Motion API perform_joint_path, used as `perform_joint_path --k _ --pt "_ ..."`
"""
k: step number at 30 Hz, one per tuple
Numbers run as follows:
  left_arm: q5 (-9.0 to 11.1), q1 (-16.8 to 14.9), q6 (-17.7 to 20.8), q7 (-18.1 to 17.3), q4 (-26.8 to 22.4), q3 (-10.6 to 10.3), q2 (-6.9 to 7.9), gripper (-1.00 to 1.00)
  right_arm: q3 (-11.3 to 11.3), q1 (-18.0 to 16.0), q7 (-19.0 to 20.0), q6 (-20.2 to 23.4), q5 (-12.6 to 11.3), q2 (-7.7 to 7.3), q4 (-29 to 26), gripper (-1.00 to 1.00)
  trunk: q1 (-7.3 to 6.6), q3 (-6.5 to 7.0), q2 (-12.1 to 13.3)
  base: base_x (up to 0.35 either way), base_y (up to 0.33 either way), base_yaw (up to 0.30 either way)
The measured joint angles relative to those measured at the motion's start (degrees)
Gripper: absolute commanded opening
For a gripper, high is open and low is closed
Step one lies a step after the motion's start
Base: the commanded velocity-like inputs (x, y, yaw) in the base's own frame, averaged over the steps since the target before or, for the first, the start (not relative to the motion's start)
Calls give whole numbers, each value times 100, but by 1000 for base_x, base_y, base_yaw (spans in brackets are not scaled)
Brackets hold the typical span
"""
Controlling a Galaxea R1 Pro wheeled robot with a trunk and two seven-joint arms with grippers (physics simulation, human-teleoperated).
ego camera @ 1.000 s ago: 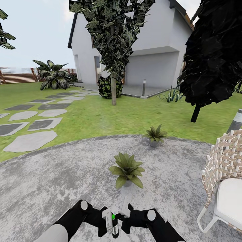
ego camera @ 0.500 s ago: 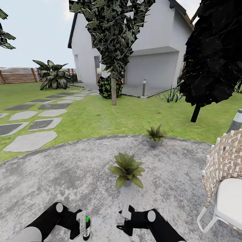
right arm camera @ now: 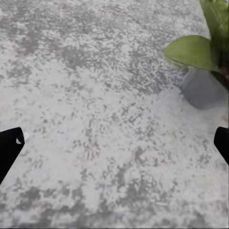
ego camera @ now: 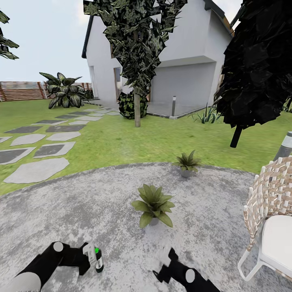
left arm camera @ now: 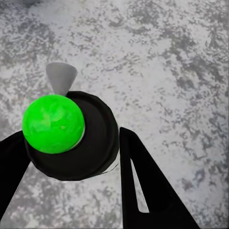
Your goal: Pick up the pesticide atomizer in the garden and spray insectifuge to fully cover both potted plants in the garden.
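Left claw [ego camera: 94, 259] clamps the pesticide atomizer [ego camera: 98, 259]; right claw [ego camera: 164, 265] gapes apart.

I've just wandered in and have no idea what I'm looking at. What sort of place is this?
Most likely a house's garden, in simulation: a green lawn around a round grey paved patio, two small potted plants, and a white house behind.

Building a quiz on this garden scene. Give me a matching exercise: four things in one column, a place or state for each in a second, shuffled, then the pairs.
1. atomizer
2. right gripper
3. near plant
4. far plant

A. at the patio's edge by the lawn
B. open, holding nothing
C. mid-patio, ahead of the arms
D. held in the left gripper

Pairs: 1-D, 2-B, 3-C, 4-A
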Motion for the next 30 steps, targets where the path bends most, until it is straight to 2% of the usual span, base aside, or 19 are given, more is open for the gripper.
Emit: perform_joint_path --k 3,4,6,8,10,13,14,15,18,19,22,23,25,30 --pt "20 -32 23 21 2 175 -41 -100 -433 -1 -1301 -13 -243 7 635 100 0 0 0 0 0 0" --pt "96 -42 39 33 3 208 -52 -100 -556 1 -1799 -8 -382 16 812 100 0 0 0 0 0 0" --pt "327 -49 60 46 23 228 -60 -100 -648 1 -2353 -2 -524 24 1035 100 0 0 0 0 0 0" --pt "532 -52 97 84 28 233 -62 -100 -707 1 -2615 -4 -612 7 1224 100 0 0 0 0 0 0" --pt "693 -57 258 213 15 235 -68 -100 -832 5 -2777 -13 -808 -16 1420 100 0 0 0 0 0 0" --pt "888 -61 885 602 10 231 -89 -100 -1038 15 -3024 -23 -1302 -58 1644 100 0 0 0 0 0 0" --pt "949 -61 1092 757 8 227 -160 -100 -1076 17 -3161 -26 -1481 -84 1678 100 0 0 0 0 0 0" --pt "980 -63 1187 854 5 219 -232 -100 -1087 18 -3249 -22 -1559 -99 1692 100 0 1 0 0 0 0" --pt "1002 -121 1365 1072 2 207 -457 -100 -1100 18 -3363 -8 -1654 -179 1717 100 0 1 0 0 0 0" --pt "1003 -205 1593 1138 0 206 -558 -100 -1111 18 -3371 -5 -1670 -309 1731 100 0 1 0 0 0 0" --pt "997 -380 2150 1182 -4 182 -677 -100 -1099 21 -3378 -15 -1678 -437 1869 100 0 1 0 0 0 0" --pt "994 -475 2350 1190 -6 169 -703 -100 -1099 25 -3377 -31 -1691 -458 1971 100 0 1 0 0 0 0" --pt "986 -581 2494 1176 -10 153 -713 -100 -1098 27 -3376 -110 -1711 -470 2074 100 0 1 0 0 0 0" --pt "937 -616 2617 1172 -7 133 -680 -100 -1106 32 -3393 -262 -1737 -479 2123 100 0 1 0 0 0 0"
